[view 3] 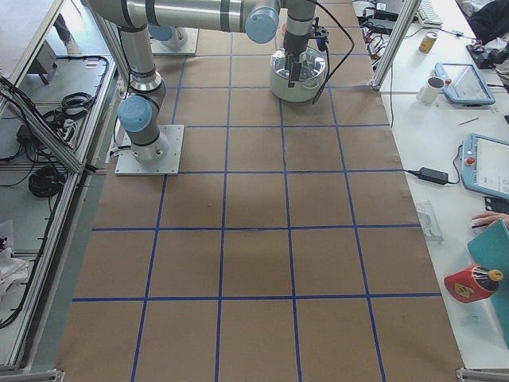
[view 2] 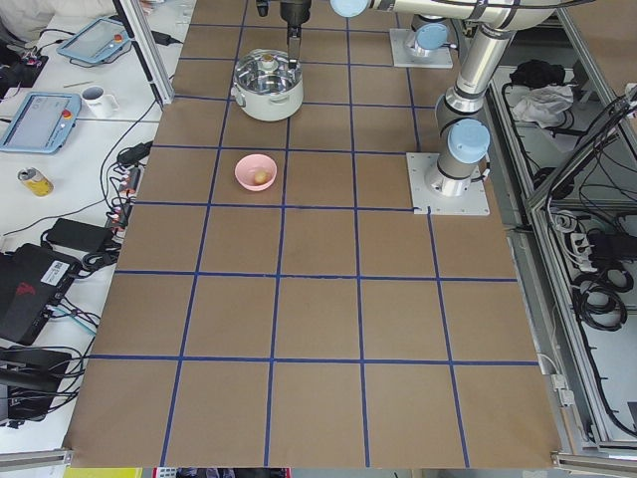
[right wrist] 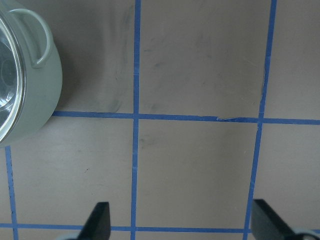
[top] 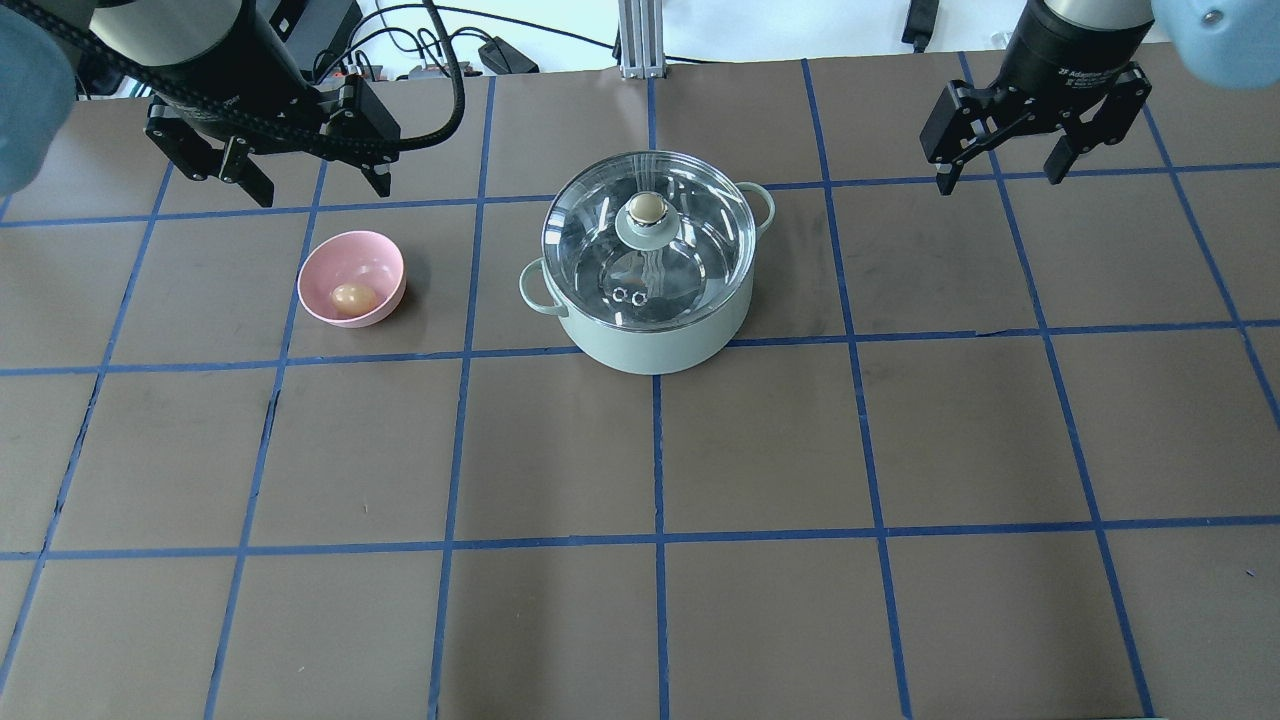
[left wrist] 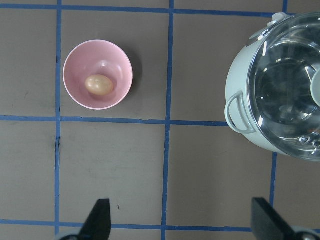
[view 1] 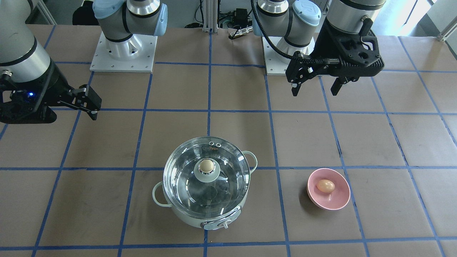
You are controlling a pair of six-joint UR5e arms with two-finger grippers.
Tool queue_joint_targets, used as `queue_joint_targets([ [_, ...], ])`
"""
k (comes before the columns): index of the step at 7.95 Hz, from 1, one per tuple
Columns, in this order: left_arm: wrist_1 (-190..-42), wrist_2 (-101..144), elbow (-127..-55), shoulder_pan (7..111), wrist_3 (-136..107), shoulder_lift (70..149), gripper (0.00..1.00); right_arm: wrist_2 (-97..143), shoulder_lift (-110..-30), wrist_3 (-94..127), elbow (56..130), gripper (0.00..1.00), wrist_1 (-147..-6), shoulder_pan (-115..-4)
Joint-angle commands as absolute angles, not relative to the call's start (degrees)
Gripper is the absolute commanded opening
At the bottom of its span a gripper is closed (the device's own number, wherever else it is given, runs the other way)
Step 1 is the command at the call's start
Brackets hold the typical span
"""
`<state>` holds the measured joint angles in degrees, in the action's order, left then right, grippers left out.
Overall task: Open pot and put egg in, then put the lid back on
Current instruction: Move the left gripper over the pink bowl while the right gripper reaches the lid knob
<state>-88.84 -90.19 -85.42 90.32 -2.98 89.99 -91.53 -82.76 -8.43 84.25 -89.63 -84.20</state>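
The pale mint pot (top: 650, 345) stands at the table's middle, closed by the clear glass lid (top: 600, 235) with its beige knob (top: 647, 207). In the front view the pot (view 1: 214, 217) and lid (view 1: 185, 185) show near the bottom centre. The tan egg (top: 353, 297) lies in a pink bowl (top: 350, 255) to the pot's left, also seen in the left wrist view (left wrist: 99, 84). My left gripper (top: 322, 190) hovers open and empty beyond the bowl. My right gripper (top: 1000, 180) hovers open and empty to the pot's right. The pot's edge shows in the right wrist view (right wrist: 40, 100).
The brown table carries a blue tape grid (top: 655, 450). The two arm bases (view 1: 123, 53) (view 1: 285, 53) stand on white plates at the robot's side. Side benches hold tablets, a mug (view 2: 97, 99) and cables beyond the table's edge.
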Motion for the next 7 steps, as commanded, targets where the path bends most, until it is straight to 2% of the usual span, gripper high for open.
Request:
queue_joint_targets([
  [1,-88.07,-90.35,-85.43,90.09,-2.99,90.44,1.00,-91.32,-83.05,-7.82,84.55,1.00,-89.56,-84.29],
  [4,-87.54,-90.09,-85.87,83.96,-3.86,94.02,1.00,-91.23,-83.23,1.25,85.25,1.00,-89.47,-84.29],
  [7,-70.62,-90.26,-89.11,83.32,-13.29,100.61,1.00,-96.12,-79.90,4.62,84.38,1.00,-98.78,-97.77],
])
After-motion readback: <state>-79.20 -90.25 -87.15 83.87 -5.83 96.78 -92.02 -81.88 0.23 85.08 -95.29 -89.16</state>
